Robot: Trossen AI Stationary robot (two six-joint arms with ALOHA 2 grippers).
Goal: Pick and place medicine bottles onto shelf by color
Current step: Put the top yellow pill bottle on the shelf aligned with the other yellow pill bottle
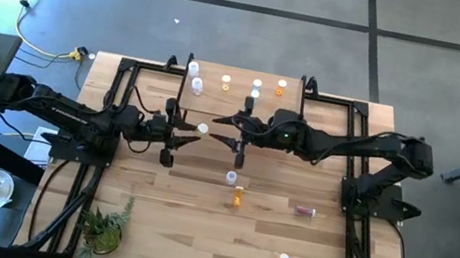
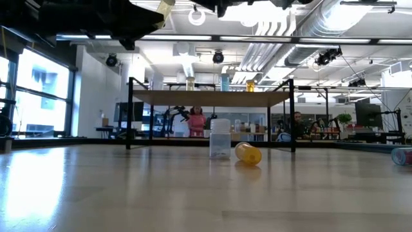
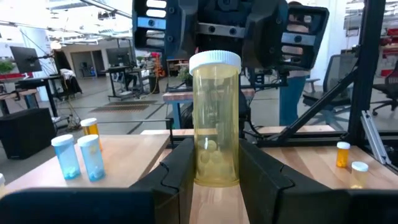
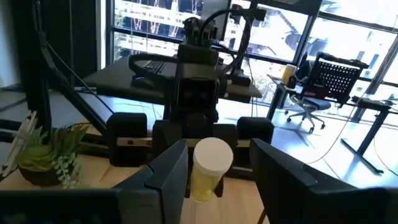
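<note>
From overhead I see both arms meeting mid-frame just below the shelf (image 1: 242, 88), with a white cap of a pale yellow bottle (image 1: 203, 128) between the left claw (image 1: 184, 132) and the right claw (image 1: 232, 130); that view gives me only the cap. My left wrist camera fills in the rest: the yellow bottle (image 3: 214, 121) stands upright, long axis vertical, cap up, pills at its bottom, with the left claw (image 3: 214, 174) clamped on its lower body, one finger on each side. The right wrist camera looks at the same bottle (image 4: 208, 168) from the other side; there it sits in the gap between the right claw's (image 4: 214, 177) fingers, which stand apart and, as far as I can tell, do not touch it. Only the left wrist view shows two blue bottles (image 3: 79, 157) upright at frame left with an amber bottle (image 3: 89, 128) behind them, and two more at frame right. Only the low view shows the table (image 2: 129, 193) level: a clear bottle (image 2: 220, 138) standing upright mid-frame and an orange bottle (image 2: 248, 153) on its side just right of it, with the shelf (image 2: 212, 98) behind. Overhead, that pair sits below centre, and three more lie toward the lower right.
</note>
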